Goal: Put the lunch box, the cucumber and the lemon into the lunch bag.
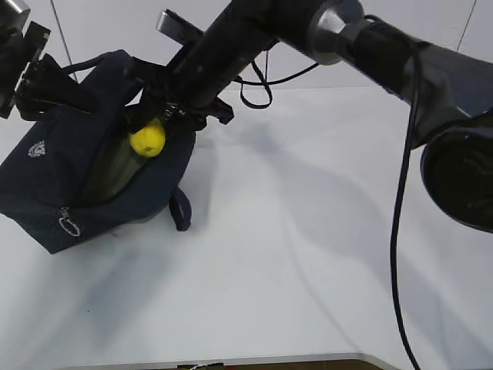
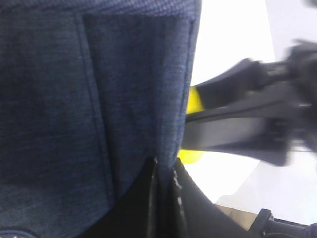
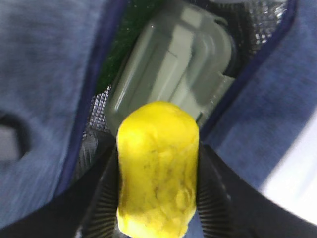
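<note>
The navy lunch bag [image 1: 46,181] lies tilted at the table's left with its mouth held open. My left gripper [image 2: 164,168] is shut on the bag's fabric rim [image 2: 138,99], high at the left [image 1: 31,81]. My right gripper [image 3: 157,163] is shut on the yellow lemon [image 3: 157,168], which hangs just above the bag's opening [image 1: 147,140]. Inside the bag lies the lunch box [image 3: 173,64] with its sage-green lid up. A dark green strip of the cucumber [image 3: 119,54] shows beside it. The silver lining [image 3: 96,111] shows at the edges.
The white table [image 1: 308,231] stretches right of the bag, its front edge [image 1: 231,361] near the bottom. My right arm [image 1: 370,42] crosses the top of the exterior view. A black cable [image 1: 258,85] loops by the right arm.
</note>
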Tool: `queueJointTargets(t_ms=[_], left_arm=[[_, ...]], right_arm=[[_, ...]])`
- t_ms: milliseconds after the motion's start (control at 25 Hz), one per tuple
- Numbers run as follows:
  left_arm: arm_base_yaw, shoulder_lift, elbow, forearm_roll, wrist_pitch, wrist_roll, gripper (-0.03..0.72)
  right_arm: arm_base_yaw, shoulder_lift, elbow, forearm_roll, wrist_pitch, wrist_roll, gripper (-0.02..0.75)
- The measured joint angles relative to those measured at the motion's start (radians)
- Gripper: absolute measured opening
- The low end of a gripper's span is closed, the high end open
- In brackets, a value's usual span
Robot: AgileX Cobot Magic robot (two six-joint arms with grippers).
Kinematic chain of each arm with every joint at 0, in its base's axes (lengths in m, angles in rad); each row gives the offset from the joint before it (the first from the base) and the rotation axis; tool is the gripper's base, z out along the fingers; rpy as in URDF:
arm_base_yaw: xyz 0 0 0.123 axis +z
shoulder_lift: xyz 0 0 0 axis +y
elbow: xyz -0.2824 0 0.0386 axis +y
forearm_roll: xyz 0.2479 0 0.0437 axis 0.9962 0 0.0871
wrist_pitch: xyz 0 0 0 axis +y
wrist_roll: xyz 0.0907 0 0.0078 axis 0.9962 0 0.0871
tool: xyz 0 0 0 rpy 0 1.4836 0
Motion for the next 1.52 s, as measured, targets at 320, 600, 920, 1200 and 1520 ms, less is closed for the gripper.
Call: queueJointTargets(t_ms=[320, 600, 920, 1200, 1520], left_arm=[[0.0, 0.0, 0.0, -0.006, 0.0, 0.0, -0.015], [0.0, 0.0, 0.0, -0.006, 0.0, 0.0, -0.015], [0.0, 0.0, 0.0, 0.013, 0.0, -0.002, -0.015], [0.0, 0.0, 0.0, 0.018, 0.0, -0.002, -0.015], [0.0, 0.0, 0.0, 0.026, 0.0, -0.002, -0.015]], right_arm=[[0.024, 0.016, 0.0, 0.048, -0.123, -0.02, 0.396], [0.026, 0.025, 0.0, 0.05, -0.125, -0.022, 0.504], [0.016, 0.026, -0.058, 0.036, -0.011, -0.061, 0.51], [0.016, 0.026, -0.148, -0.083, 0.048, -0.071, 0.51], [0.013, 0.026, -0.152, -0.191, 0.058, -0.029, 0.51]])
